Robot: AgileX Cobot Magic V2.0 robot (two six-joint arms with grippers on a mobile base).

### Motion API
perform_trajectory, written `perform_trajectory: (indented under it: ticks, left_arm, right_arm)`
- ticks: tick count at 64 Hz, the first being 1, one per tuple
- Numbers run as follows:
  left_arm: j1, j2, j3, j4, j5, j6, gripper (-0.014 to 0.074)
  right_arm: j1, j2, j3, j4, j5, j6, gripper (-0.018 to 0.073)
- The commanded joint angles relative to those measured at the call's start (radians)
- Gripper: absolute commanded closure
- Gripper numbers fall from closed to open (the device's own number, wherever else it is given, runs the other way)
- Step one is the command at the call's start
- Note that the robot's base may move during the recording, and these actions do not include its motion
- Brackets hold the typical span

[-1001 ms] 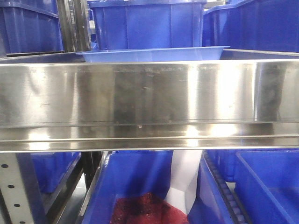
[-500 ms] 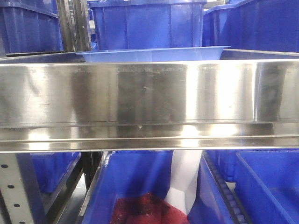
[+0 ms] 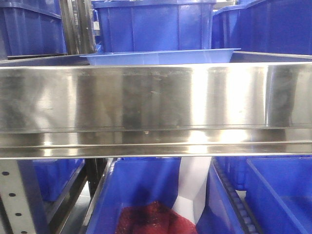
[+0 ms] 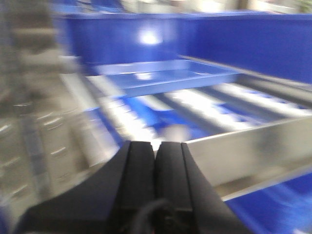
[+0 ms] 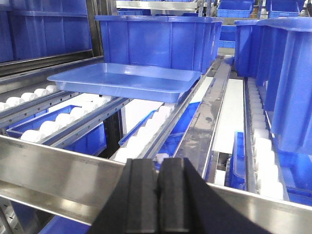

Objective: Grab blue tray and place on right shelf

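Observation:
The light blue tray point(image 5: 122, 78) lies flat on white roller tracks of the steel rack, behind the tall shiny front lip point(image 3: 156, 97). In the front view only its rim point(image 3: 156, 56) shows above the lip. It also shows, blurred, in the left wrist view point(image 4: 161, 75). My right gripper point(image 5: 157, 168) is shut and empty, in front of the lip and short of the tray. My left gripper point(image 4: 156, 148) is shut and empty, also on the near side of the lip point(image 4: 243, 151), with the tray farther back.
Deep dark blue bins point(image 5: 156, 39) stand right behind the tray and to the right point(image 5: 287, 73). More bins sit on the lower level point(image 3: 141, 195), one holding red material point(image 3: 151, 219). A perforated grey post point(image 3: 14, 195) stands lower left.
The front view is almost unchanged; only reflections on the steel lip shift slightly. The left wrist view is motion-blurred now.

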Motion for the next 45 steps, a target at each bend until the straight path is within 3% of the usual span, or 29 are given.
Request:
perform_trajectory:
  ticks: [1,12,19,22,25,45]
  left_arm:
    - [0.098,-0.009,0.044,-0.015,-0.146,0.007,0.0645]
    - [0.294,-0.013,0.214,-0.087,-0.319,0.007,0.0645]
    - [0.356,-0.013,0.307,-0.087,-0.463,0.007,0.0645]
    - [0.368,-0.013,0.347,-0.087,-0.534,0.007,0.0645]
    - [0.375,-0.018,0.34,-0.083,-0.489,0.007,0.0645]
    - [0.378,-0.018,0.342,-0.081,-0.508,0.007,0.0645]
  right_arm:
    - [-0.004,0.009,-0.027,-0.02,-0.093,-0.01,0.0503]
    - [-0.004,0.009,-0.027,-0.02,-0.095,-0.01,0.0503]
    - [-0.004,0.009,-0.027,-0.02,-0.095,-0.01,0.0503]
    - [-0.004,0.009,-0.027,-0.02,-0.095,-0.01,0.0503]
    - [-0.004,0.009,-0.027,-0.02,-0.093,-0.01,0.0503]
    - [-0.004,0.009,-0.027,-0.02,-0.093,-0.01,0.0503]
